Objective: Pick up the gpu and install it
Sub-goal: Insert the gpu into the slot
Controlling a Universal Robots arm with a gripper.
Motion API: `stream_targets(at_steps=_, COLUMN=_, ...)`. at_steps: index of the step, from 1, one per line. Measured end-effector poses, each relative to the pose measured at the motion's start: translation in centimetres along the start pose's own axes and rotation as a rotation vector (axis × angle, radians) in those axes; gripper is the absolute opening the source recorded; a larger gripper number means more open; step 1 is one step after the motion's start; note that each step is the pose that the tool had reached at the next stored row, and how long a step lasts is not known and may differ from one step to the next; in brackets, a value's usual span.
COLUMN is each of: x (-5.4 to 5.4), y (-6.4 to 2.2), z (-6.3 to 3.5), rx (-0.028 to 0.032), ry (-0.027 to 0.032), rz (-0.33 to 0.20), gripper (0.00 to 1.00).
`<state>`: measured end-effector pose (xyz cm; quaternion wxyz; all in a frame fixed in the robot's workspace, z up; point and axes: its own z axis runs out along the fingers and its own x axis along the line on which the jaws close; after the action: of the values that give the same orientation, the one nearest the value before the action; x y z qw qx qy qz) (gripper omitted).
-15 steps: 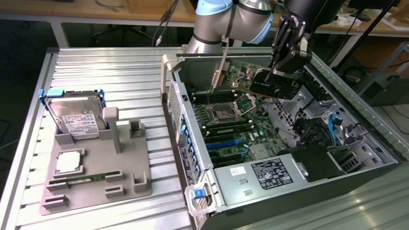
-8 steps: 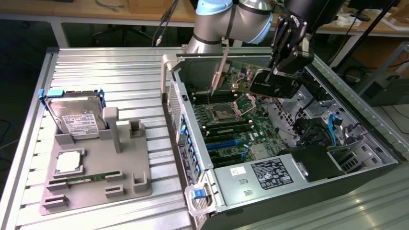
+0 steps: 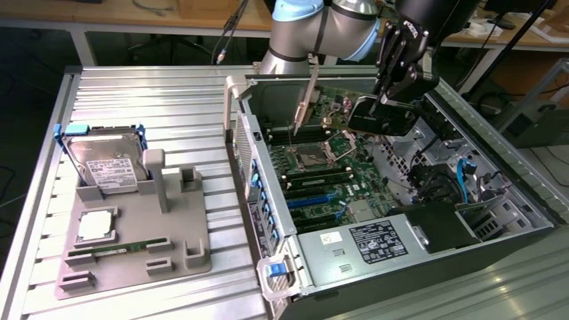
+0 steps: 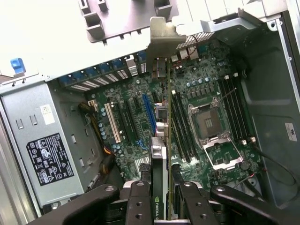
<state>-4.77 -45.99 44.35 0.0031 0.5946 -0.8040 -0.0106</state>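
**Inspector:** Checking the gripper (image 4: pixel 163 199) first. Its two fingers are drawn part-way in and clamp the near end of the gpu (image 4: pixel 159 159), which stands on edge.

**Clerk:** And where is the card?

**Inspector:** It is above the open computer case (image 4: pixel 269 84), over the motherboard (image 4: pixel 131 122). It runs away from the fingers to its silver bracket (image 4: pixel 164 33), near the case's rear wall. Beneath it, its line falls between the blue expansion slot (image 4: pixel 149 112) and the memory slots (image 4: pixel 180 122), with the CPU socket (image 4: pixel 208 124) beside those.

**Clerk:** Which step is this?

**Inspector:** In my judgement the pick-up is done and the installation is in hand, at the alignment stage. The lower edge does not touch a slot yet.

**Clerk:** What does seating call for?

**Inspector:** It likely calls for the card's edge square over its slot, the bracket meeting the rear opening, and a straight, even press. A tilt could bind the connector.

**Clerk:** Anything beyond the case?

**Inspector:** A grey holder (image 3: pixel 169 257) carries a hard drive (image 3: pixel 106 163) and a memory stick (image 3: pixel 116 248), well apart.
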Motion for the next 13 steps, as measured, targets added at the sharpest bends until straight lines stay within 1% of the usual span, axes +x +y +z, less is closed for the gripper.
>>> stream_targets(at_steps=8, x=0.0, y=0.0, z=0.0, rx=0.0, ry=0.0001, rz=-0.003, gripper=0.27)
stream_targets(at_steps=13, x=0.0, y=0.0, z=0.0, rx=-0.0005, ry=0.0012, rz=-0.062, gripper=0.27)
